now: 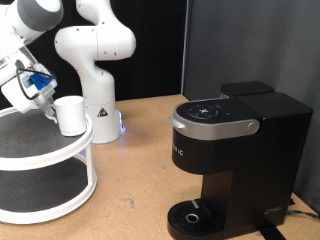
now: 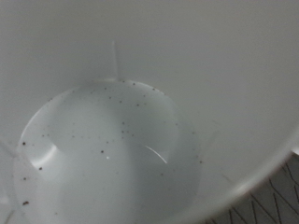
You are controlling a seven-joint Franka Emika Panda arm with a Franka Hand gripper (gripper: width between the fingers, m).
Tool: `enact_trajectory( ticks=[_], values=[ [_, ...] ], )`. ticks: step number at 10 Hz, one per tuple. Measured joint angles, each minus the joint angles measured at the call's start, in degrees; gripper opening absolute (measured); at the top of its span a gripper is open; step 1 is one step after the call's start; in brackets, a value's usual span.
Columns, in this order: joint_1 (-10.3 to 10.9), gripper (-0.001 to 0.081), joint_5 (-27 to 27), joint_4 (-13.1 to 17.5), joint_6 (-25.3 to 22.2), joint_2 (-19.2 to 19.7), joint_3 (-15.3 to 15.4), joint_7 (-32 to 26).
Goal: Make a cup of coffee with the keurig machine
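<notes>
White cup (image 1: pixel 70 115) upright (dark specks inside (image 2: pixel 103 149)); black keurig machine (image 1: pixel 232 160) lid shut, well apart.

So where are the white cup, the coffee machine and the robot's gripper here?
cup (image 1: pixel 71 115), exterior view, its side wall.
keurig machine (image 1: pixel 232 140), exterior view, its black body.
gripper (image 1: pixel 46 99), exterior view, fingers beside the cup.

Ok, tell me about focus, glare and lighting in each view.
Exterior view: evenly lit, mostly sharp; a blue glow at the robot arm's base behind the cup; soft sheen on the keurig machine lid. Wrist view: filled by the cup's interior, soft, flat white, one faint curved highlight.
</notes>
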Motion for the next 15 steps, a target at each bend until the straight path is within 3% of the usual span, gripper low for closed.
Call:
enact_trajectory(
  ticks=[4, 8, 10, 12, 15],
  values=[
    [-0.48, 0.007, 0.73, 2.47, -6.92, -2.82, 1.05, 3.53],
    [-3.32, 0.007, -1.21, 5.3, -15.39, -8.16, 7.31, 12.08],
    [-3.25, 0.007, 0.33, 4.84, -15.19, -7.96, 7.06, 13.11],
    [-2.28, 0.007, 4.72, 3.67, -12.58, -7.6, 8.27, 17.69],
    [1.92, 0.007, 9.37, 2.87, -4.65, -5.63, 12.6, 23.73]
  ],
)
